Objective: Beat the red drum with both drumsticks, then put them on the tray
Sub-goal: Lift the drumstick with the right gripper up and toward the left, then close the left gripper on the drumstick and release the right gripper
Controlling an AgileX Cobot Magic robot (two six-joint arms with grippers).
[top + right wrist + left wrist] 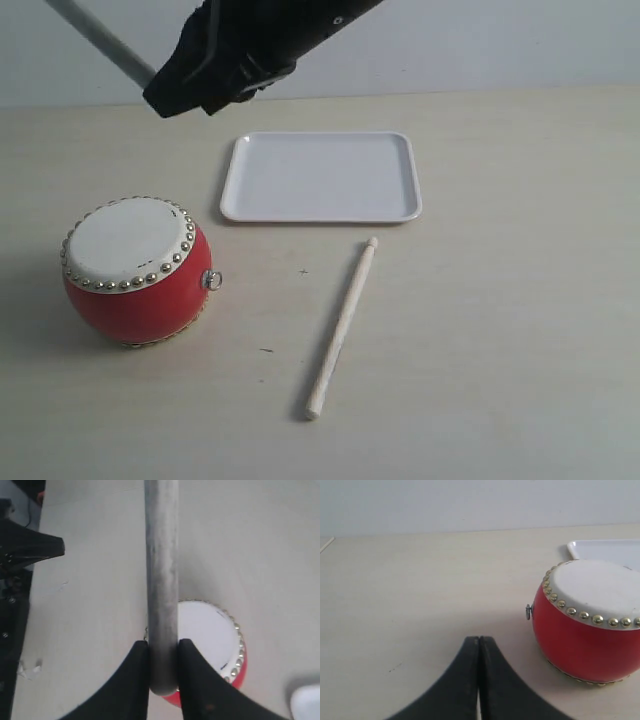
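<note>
**Right gripper clamped on one stick above the drum; left gripper closed on nothing.**

The right gripper (162, 652) has its two black fingers (137, 680) narrow and pressed on both sides of a thin long stick (161, 555), which looks grey and blurred. The small round red drum (135, 270), with a cream skin top and brass studs, shows directly below these fingers. The left gripper (479, 642) has its fingers touching each other with nothing between them. It is well above the table, apart from the drum. A second pale wooden drumstick (342, 325) lies flat on the pale beige table (500, 350). Its rounded tip is just beside the front rim of the flat white rectangular plastic tray (320, 175), not touching. The tray lies behind the drum and to its right. Open table surface stretches to the right of the lying drumstick.
</note>
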